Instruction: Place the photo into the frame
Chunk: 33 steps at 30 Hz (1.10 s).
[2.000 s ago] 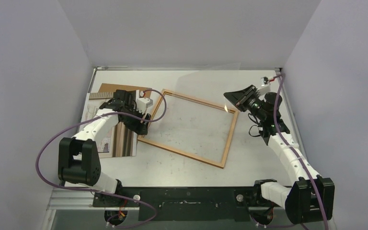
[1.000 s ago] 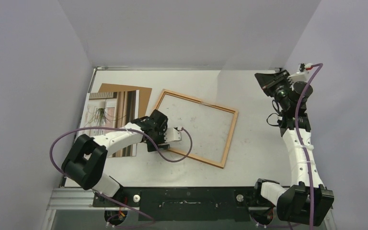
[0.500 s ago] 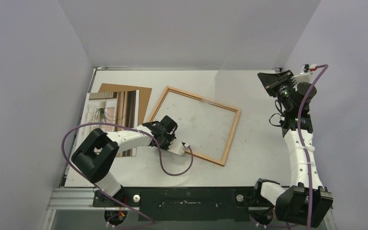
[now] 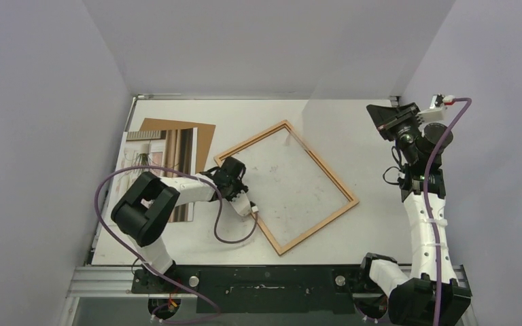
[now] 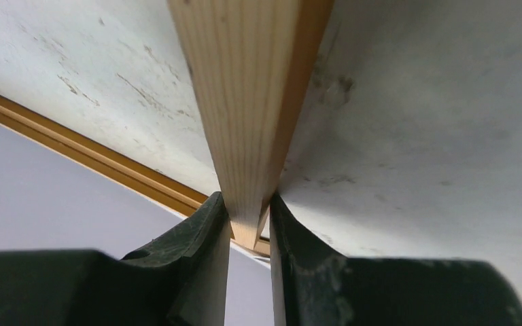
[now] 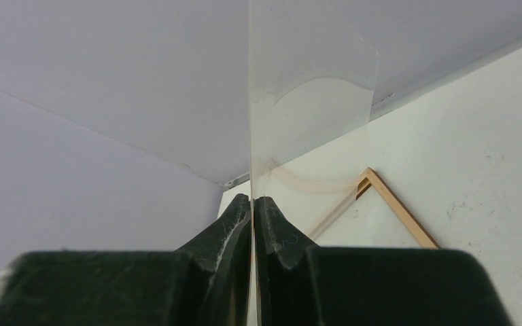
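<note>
The frame (image 4: 323, 164), a narrow light-brown wooden rectangle, lies skewed like a diamond on the white table. My left gripper (image 4: 235, 185) is shut on its left rail; in the left wrist view the wooden rail (image 5: 251, 102) is pinched between both fingers at my left gripper (image 5: 250, 227). The photo (image 4: 156, 155) lies face up at the far left, showing plant stems and stripes. My right gripper (image 4: 385, 119) is raised at the back right, shut on the edge of a clear pane (image 6: 309, 102), which stands upright from my right gripper (image 6: 252, 204). A corner of the frame (image 6: 394, 207) shows beyond it.
A brown fibreboard backing sheet (image 4: 205, 138) lies under the photo's far edge. Grey walls close in the table on the left, back and right. The left arm's purple cable (image 4: 234, 234) loops over the table near the frame's lower left rail.
My left gripper closed on the frame's left rail and swung the frame clockwise. The right gripper has stayed raised at the back right with the pane.
</note>
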Each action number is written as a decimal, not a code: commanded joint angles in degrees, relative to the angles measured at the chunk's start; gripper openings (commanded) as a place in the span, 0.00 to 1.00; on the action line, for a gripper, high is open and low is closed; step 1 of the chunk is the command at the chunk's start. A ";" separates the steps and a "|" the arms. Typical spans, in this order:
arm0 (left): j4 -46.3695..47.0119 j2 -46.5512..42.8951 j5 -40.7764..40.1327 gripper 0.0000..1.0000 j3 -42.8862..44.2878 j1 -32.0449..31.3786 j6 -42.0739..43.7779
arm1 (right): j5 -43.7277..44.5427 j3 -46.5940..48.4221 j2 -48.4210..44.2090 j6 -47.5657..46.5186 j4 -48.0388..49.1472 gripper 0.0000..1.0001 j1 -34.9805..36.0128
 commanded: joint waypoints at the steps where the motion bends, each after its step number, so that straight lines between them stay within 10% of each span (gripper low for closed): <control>1: 13.61 2.45 5.19 0.15 1.21 4.70 17.31 | -1.13 0.13 -2.35 1.79 3.40 0.05 -0.25; 11: 33.35 5.44 12.32 0.44 5.64 10.72 16.08 | -0.41 -0.40 -2.60 2.61 4.19 0.05 1.64; 15: 27.57 -0.54 9.77 0.56 4.75 9.79 5.54 | -0.10 -0.19 -2.57 2.02 3.94 0.05 1.95; 25: -32.79 -2.58 14.67 0.67 36.27 9.21 -74.25 | 0.39 0.47 -2.69 1.15 3.84 0.05 1.85; 33: -29.06 1.81 24.16 0.88 32.96 10.61 -112.17 | 0.84 1.58 -3.09 0.78 2.52 0.05 1.88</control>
